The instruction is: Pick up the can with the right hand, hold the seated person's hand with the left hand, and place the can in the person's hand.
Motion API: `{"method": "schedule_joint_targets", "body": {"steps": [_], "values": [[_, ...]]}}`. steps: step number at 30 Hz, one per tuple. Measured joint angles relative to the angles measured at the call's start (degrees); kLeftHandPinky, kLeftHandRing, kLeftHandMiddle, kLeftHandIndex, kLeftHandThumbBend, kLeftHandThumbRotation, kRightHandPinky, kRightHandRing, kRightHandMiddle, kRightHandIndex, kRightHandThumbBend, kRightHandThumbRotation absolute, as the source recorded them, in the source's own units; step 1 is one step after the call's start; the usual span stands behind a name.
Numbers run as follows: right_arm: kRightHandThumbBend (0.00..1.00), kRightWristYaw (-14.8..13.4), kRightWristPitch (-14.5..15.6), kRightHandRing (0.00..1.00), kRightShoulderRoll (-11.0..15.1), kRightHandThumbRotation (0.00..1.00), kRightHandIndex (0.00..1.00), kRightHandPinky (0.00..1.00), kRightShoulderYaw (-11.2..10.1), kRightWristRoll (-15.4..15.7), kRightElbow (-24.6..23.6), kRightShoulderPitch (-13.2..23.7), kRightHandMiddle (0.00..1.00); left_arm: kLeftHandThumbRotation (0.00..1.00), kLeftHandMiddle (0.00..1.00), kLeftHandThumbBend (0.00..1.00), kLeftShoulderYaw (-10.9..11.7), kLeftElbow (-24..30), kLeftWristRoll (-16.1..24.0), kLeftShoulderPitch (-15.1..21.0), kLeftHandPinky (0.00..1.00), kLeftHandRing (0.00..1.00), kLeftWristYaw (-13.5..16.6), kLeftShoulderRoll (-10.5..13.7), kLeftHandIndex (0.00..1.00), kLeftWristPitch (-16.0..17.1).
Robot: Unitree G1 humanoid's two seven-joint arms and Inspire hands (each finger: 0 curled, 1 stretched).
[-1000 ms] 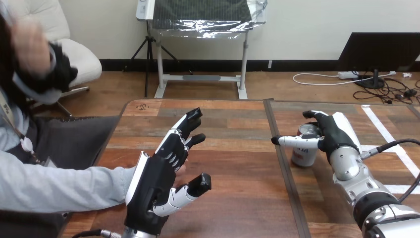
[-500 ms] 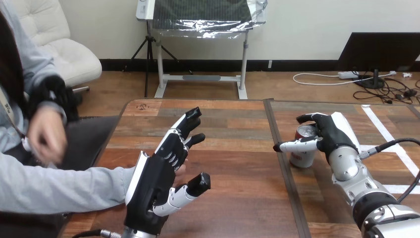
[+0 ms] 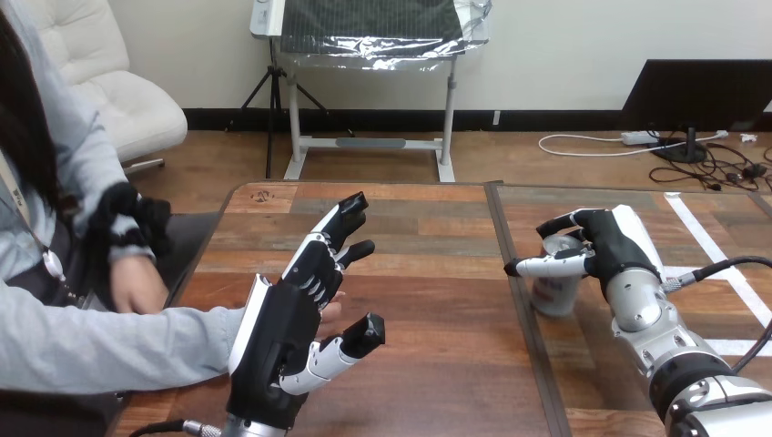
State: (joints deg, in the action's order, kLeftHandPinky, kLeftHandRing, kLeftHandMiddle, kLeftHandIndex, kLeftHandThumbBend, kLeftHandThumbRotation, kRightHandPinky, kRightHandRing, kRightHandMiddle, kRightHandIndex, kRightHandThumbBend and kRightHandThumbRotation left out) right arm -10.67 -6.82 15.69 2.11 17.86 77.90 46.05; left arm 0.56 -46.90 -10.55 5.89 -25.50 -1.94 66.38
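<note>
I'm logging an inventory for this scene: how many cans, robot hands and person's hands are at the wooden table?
Cylindrical silver-and-red metal can: 1
Black-and-white robot hands: 2 (left hand, right hand)
Person's hands: 2 (one at the view's left, one mostly hidden behind the robot's left hand)
Total: 5
</note>
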Motion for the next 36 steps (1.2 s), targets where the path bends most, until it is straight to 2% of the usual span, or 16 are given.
{"method": "schedule_joint_targets", "body": {"steps": [7, 17, 29, 36], "values": [[0.85, 0.0, 0.0, 0.45, 0.0, 0.0, 0.52, 0.4, -0.7, -0.1, 0.0, 0.0, 0.52, 0.63, 0.94, 1.0, 0.0, 0.2, 0.1, -0.3, 0.86, 0.94, 0.3, 0.0, 0.89, 0.0], [0.84, 0.0, 0.0, 0.46, 0.0, 0.0, 0.52, 0.4, -1.2, -0.2, 0.0, 0.0, 0.53, 0.64, 0.94, 1.0, 0.0, 0.2, 0.8, -0.3, 0.86, 0.94, 1.0, 0.0, 0.89, 0.0], [0.83, -0.1, -0.3, 0.47, 0.0, 0.0, 0.53, 0.41, -1.7, -0.2, 0.0, 0.0, 0.54, 0.63, 0.94, 1.0, -0.2, 0.2, 0.1, -0.3, 0.87, 0.94, 0.2, 0.0, 0.89, 0.0], [0.83, -0.3, -1.5, 0.47, 0.0, 0.0, 0.53, 0.42, -2.4, -0.7, 0.0, -0.1, 0.53, 0.62, 0.94, 1.0, -0.2, 0.2, -0.6, -0.3, 0.87, 0.94, -0.5, 0.0, 0.89, 0.0]]}}
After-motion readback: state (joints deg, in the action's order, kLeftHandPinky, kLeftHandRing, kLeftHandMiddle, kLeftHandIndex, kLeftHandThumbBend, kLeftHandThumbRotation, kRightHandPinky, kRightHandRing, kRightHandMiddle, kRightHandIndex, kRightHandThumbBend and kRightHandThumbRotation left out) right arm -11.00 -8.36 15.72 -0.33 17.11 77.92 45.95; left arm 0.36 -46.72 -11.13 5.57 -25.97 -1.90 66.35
